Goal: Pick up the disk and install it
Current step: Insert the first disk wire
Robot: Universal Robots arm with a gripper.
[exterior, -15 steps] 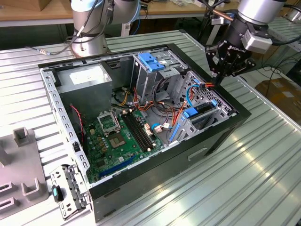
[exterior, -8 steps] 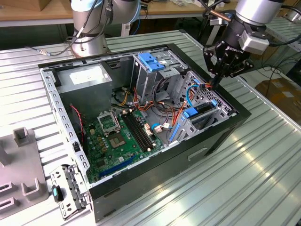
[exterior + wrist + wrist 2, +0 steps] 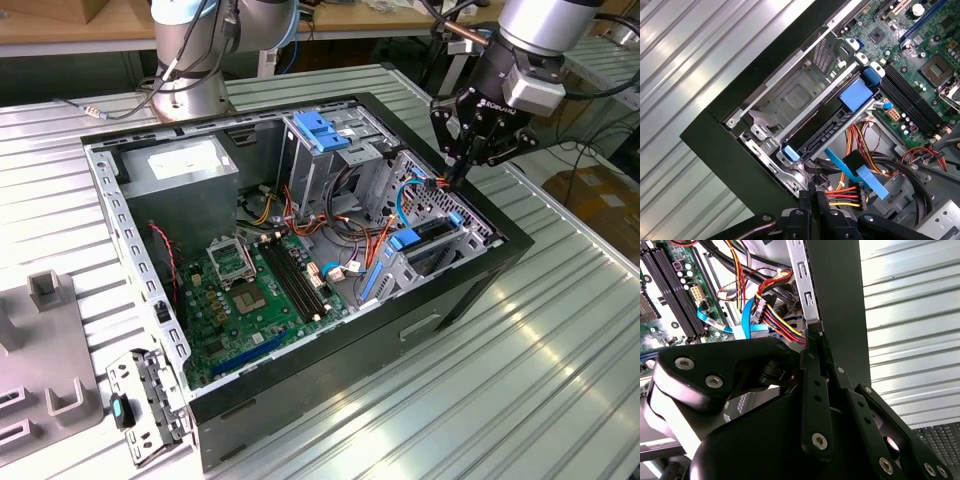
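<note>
One ribbed metal table carries the open computer case; the gripper (fingers clenched nearly together, grasping a cable connector) hovers above the seated disk

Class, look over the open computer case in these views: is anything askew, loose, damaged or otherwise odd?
Nothing looks damaged or spilled. The disk, with its blue rails, sits edge-on in the drive bay near the case wall. A bundle of coloured cables is held in the gripper, whose jaws are shut at the case edge.
</note>
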